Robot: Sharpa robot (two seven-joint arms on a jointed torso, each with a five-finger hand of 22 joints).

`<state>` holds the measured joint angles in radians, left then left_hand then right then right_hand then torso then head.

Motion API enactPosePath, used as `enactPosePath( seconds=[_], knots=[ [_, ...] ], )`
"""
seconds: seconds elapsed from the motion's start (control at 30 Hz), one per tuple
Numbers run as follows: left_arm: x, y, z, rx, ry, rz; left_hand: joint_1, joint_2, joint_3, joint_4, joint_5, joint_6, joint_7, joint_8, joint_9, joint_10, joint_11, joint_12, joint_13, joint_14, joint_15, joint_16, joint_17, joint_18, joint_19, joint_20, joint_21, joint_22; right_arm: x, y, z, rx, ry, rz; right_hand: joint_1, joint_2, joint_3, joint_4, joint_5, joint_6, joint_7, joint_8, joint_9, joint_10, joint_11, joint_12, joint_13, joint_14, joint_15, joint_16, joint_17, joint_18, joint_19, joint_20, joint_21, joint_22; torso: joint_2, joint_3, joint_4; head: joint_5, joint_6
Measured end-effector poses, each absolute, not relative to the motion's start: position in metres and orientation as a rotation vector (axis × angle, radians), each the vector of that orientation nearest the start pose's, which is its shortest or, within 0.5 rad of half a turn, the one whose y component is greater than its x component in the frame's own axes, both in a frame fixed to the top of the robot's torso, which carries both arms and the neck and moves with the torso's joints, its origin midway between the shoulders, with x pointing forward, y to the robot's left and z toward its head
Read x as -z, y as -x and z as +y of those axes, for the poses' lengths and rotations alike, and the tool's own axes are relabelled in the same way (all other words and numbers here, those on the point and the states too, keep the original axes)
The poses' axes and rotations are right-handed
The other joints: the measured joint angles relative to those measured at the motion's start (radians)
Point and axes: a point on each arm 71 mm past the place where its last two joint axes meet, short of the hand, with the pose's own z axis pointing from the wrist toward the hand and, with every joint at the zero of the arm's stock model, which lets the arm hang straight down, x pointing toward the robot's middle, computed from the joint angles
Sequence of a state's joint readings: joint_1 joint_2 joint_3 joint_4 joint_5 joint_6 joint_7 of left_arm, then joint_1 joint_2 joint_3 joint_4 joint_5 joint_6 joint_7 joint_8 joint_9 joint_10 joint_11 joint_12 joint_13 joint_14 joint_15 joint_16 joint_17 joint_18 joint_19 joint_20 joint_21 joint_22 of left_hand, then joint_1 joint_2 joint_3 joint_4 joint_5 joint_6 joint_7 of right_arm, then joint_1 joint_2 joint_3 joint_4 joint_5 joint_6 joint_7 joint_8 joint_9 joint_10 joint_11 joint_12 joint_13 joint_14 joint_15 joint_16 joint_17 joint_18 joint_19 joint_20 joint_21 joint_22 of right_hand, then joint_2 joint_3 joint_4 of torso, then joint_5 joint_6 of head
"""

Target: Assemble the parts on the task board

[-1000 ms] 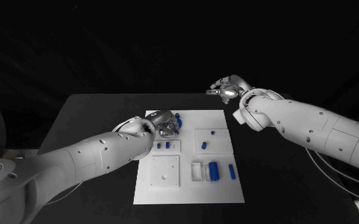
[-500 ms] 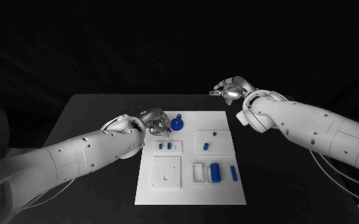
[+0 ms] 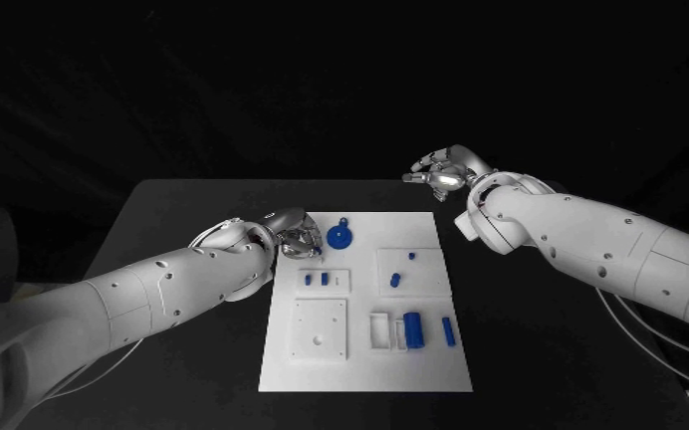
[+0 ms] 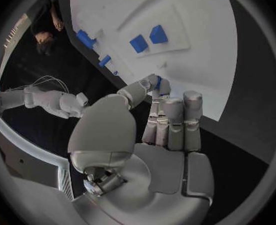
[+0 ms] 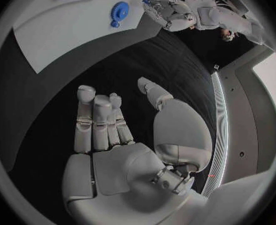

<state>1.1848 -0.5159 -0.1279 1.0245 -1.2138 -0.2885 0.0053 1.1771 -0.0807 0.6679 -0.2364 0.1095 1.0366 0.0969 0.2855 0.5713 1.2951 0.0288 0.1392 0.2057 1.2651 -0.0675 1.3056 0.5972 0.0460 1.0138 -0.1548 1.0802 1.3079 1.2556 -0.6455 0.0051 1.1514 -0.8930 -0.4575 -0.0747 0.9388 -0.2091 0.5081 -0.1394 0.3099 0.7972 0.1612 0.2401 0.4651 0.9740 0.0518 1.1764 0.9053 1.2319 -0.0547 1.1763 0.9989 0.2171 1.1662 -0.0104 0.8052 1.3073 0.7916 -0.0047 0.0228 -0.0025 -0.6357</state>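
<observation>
Robot arms flank the white task board [image 3: 366, 301] on a black table [image 3: 172, 221], with assembly of the blue parts unfinished. Off the board's far left corner, the left hand [image 3: 296, 232] hovers with fingers curled in; whether anything is pinched between them cannot be told, though the left wrist view shows a trace of blue at the fingertips [image 4: 158, 85]. Just beside that hand, on the board's far edge, lies a round blue disc [image 3: 341, 237]. Nearer the robot, two small blue pieces [image 3: 315, 277] stand in a pocket on the board's left side, above a blank square plate [image 3: 319, 327]. On the board's right side, two short blue pegs sit on a flat rectangular plate, and toward the near right corner a blue cylinder [image 3: 413, 327] and a slim blue bar [image 3: 445, 327] lie side by side. Beyond the board's far right corner, well apart from it, the right hand [image 3: 442, 173] hangs spread and empty. The risk, as it looks from here: the left hand could nudge the loose disc off the board's edge.
</observation>
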Motion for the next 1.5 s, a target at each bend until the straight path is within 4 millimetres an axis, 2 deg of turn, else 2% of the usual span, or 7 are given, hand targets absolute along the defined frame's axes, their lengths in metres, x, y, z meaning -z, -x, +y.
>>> enactPosePath(
  seconds=[0.57,1.5],
  knots=[
    [0.259,-0.551,0.175,0.625,0.015,1.839,-0.001,-0.001,0.000,0.000,-0.001,-0.001,0.001,0.002,0.000,0.002,0.002,0.000,0.000,0.005,-0.002,0.000,-0.001,0.000,0.001,0.002,0.000,0.000,0.161,-0.568,-0.227,-0.731,-0.526,1.539,0.000,0.000,0.000,0.000,0.000,0.000,-0.001,0.000,-0.001,0.000,0.000,0.000,-0.001,0.000,0.000,0.000,0.000,0.000,0.000,0.000,0.000,0.000,0.000,0.0019,-0.0013,-0.001,-0.005],
    [0.264,-0.550,0.170,0.614,-0.009,1.852,0.000,0.004,0.001,-0.004,0.002,0.001,-0.001,0.000,0.000,0.003,0.004,-0.005,0.003,0.003,-0.004,0.000,-0.002,0.000,0.001,-0.002,0.000,-0.001,0.161,-0.568,-0.227,-0.731,-0.526,1.539,0.000,0.000,0.000,0.000,0.000,-0.002,-0.002,0.000,-0.001,0.000,0.000,-0.001,-0.003,0.000,0.000,0.000,0.000,0.000,0.000,0.000,0.000,0.000,0.000,0.0013,-0.0011,-0.004,-0.008]
  ],
)
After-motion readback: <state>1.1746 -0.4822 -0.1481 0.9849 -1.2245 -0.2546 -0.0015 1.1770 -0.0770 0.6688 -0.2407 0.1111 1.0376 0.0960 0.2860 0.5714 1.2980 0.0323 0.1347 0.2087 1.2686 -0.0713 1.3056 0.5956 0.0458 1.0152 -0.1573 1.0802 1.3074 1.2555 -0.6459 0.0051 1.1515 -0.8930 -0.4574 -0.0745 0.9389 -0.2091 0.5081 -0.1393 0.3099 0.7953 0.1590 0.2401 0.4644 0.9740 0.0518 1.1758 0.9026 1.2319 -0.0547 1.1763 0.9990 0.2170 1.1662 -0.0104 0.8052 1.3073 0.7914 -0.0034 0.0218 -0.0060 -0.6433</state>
